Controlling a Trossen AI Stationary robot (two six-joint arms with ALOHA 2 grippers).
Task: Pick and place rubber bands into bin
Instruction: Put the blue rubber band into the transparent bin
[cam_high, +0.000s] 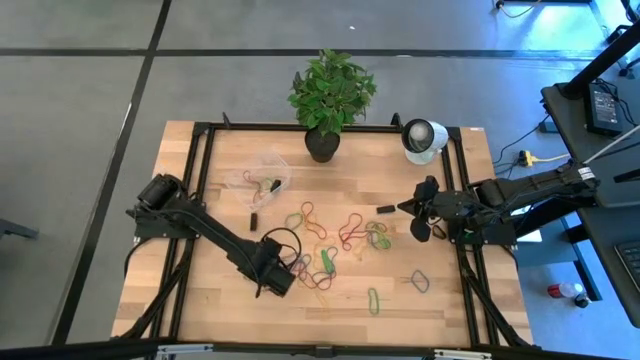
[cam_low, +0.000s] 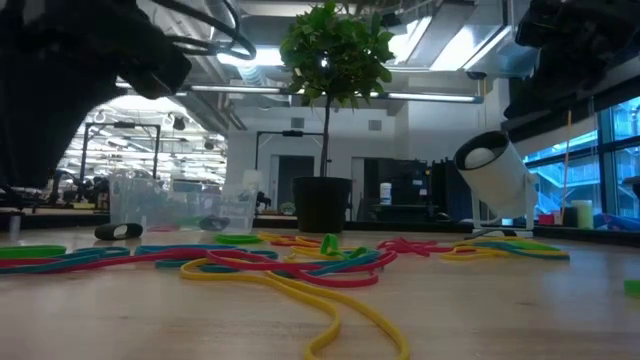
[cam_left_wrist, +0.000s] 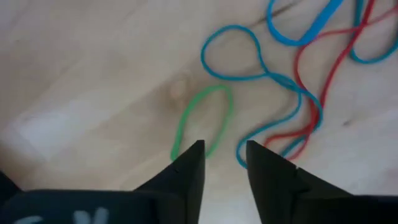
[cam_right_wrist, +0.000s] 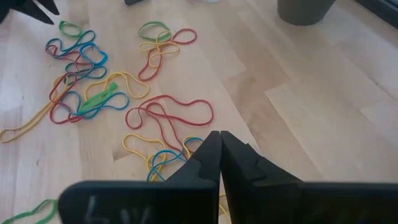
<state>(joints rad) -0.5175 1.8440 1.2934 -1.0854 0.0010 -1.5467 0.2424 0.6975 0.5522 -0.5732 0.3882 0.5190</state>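
Hovering low over the worktop (cam_high: 200, 290), the left pincer (cam_left_wrist: 224, 155) has its tips set slightly apart, nothing between them, just short of one green band (cam_left_wrist: 202, 121) that lies flat on the wood. Landmark is the bin (cam_high: 262, 175), clear plastic, toward the plant pot (cam_high: 322, 148) end of the worktop; the left pincer sits well out from it toward the near edge. Risk one: that green loop is thin and flush with the surface, so the tips may close over it and come up with nothing, or only nudge it sideways. Risk two: a blue band (cam_left_wrist: 239, 53) and a red band (cam_left_wrist: 311, 81) lie tangled just beside it, and a skewed descent could snag them and drag a string across. Risk three: the bin looks light and shallow, so a bump on delivery could shove it. The main heap of rubber bands (cam_high: 340, 240) lies farther from the bin. Beyond that heap the right pincer (cam_right_wrist: 219, 149) waits with tips pressed together, empty.
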